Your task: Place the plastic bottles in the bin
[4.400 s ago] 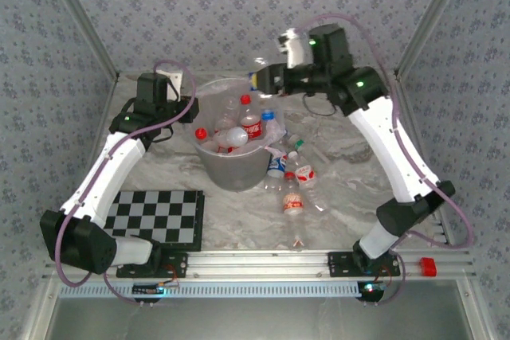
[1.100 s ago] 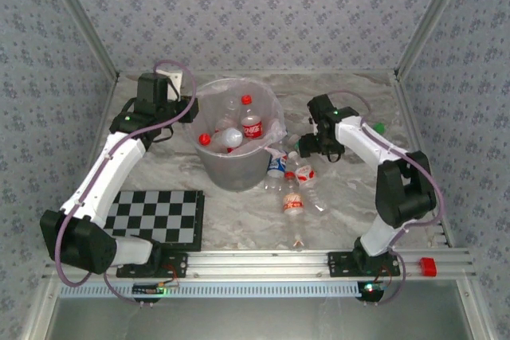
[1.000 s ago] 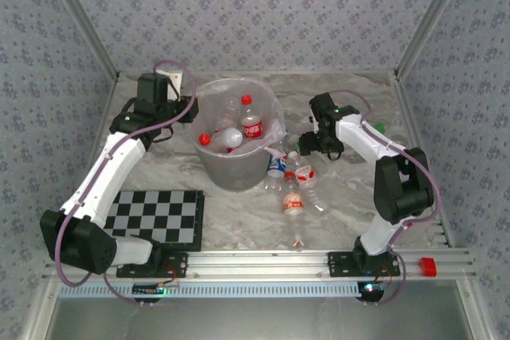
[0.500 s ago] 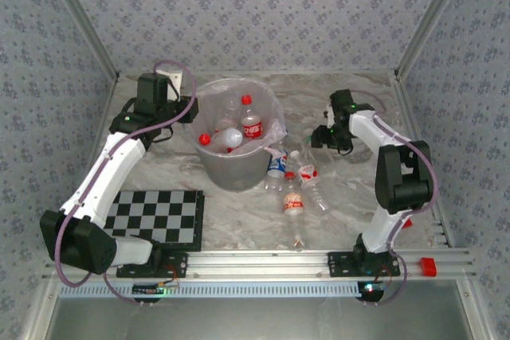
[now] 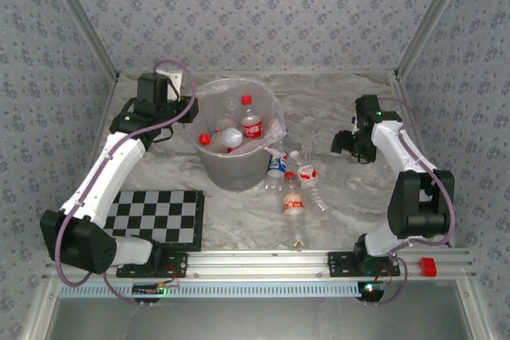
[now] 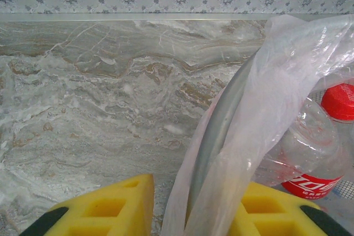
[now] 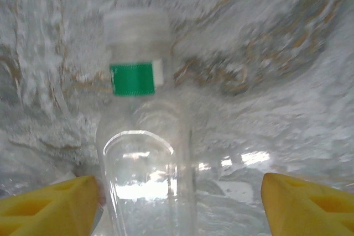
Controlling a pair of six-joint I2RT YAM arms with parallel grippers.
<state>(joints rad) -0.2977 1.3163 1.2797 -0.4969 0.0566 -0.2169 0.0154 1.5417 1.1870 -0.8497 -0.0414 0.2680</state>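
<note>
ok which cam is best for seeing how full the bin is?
Top external: it looks down into the whole bin, with several bottles piled inside. Left wrist gives a close slice of its rim and liner bag, between the left gripper's fingers, plus one red-capped bottle inside.

The bin [image 5: 231,171] stood at the far middle of the table [image 5: 351,212], with bottles [image 5: 251,127] piled inside it. Loose bottles [image 5: 293,197] lay on the table just right of and before the bin. A checkerboard [image 5: 155,216] lay at the near left. The left gripper [image 6: 191,208] straddled the bin's left rim. Well to the right, a single bottle [image 7: 146,175] lay between the spread fingers of the right gripper [image 7: 180,183].
</note>
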